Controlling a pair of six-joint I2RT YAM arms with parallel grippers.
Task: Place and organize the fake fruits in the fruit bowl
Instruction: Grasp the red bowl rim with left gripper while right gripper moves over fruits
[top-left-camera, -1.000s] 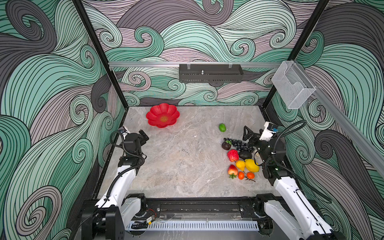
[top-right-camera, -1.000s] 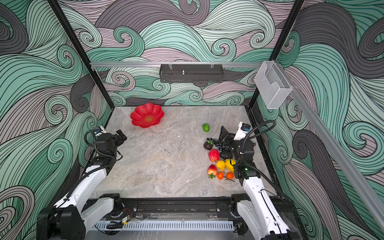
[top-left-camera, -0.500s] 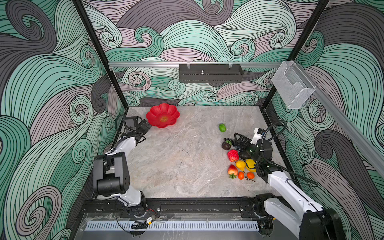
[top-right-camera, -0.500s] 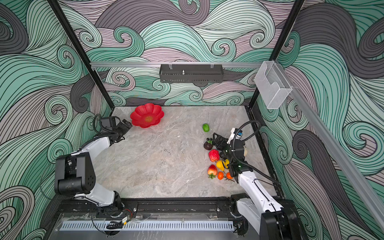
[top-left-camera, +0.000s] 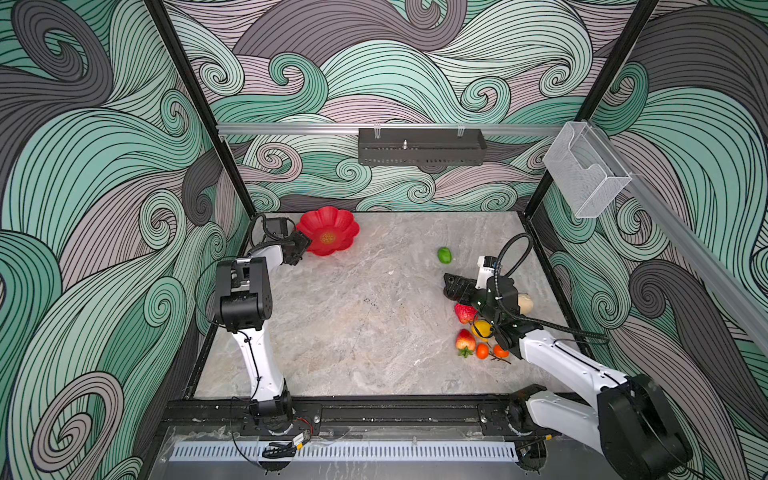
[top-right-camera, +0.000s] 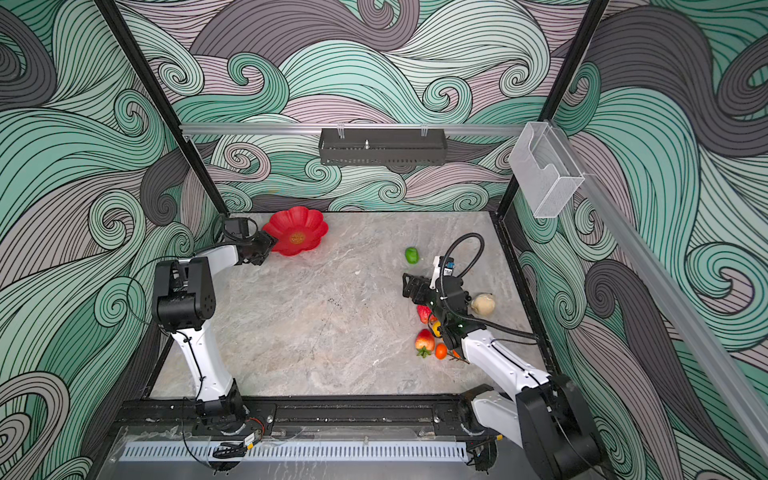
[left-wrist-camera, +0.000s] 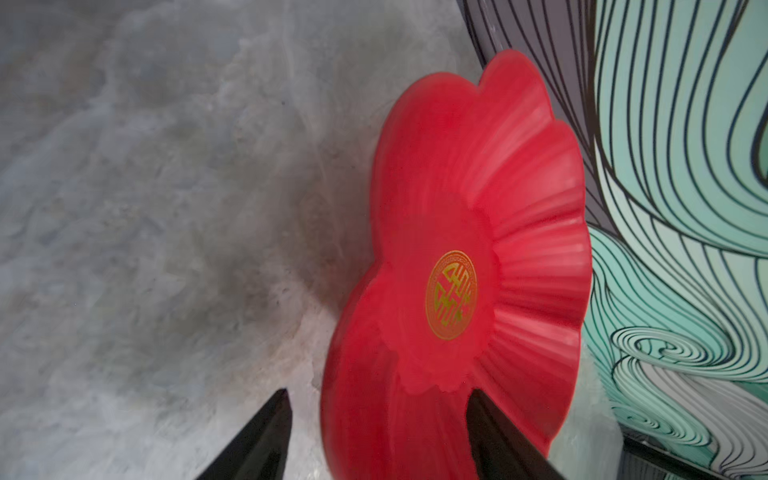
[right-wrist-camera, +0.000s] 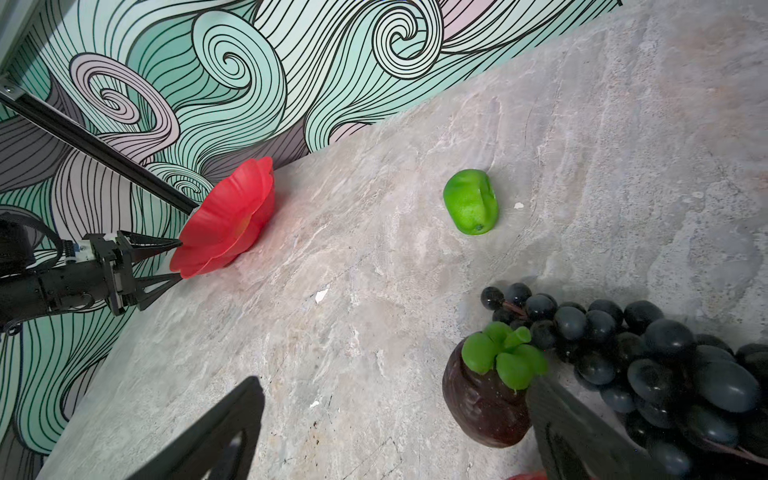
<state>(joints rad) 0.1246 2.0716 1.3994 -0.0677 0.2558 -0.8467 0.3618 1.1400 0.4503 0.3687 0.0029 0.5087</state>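
Half-open astride the eight-o'clock rim of the fruit bowl (top-left-camera: 353, 237), the left pincer (top-left-camera: 300, 246) may tip or skid it on closing; the right pincer (top-left-camera: 449, 286) gapes wide.

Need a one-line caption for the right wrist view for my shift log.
Open right hand beside mangosteen and grape bunch; lime apart on table; distant left hand straddling the fruit bowl rim.

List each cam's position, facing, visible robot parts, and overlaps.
Both top views: high at the front, looking down on the table; left arm, right arm, left gripper, right gripper show.
Left wrist: on the left arm, facing the fruit bowl; its fingers straddle the rim.
Right wrist: on the right arm, low, facing across to the bowl; own fingers and the left gripper show.
Shared: bowl in all; lime in top views and right wrist.
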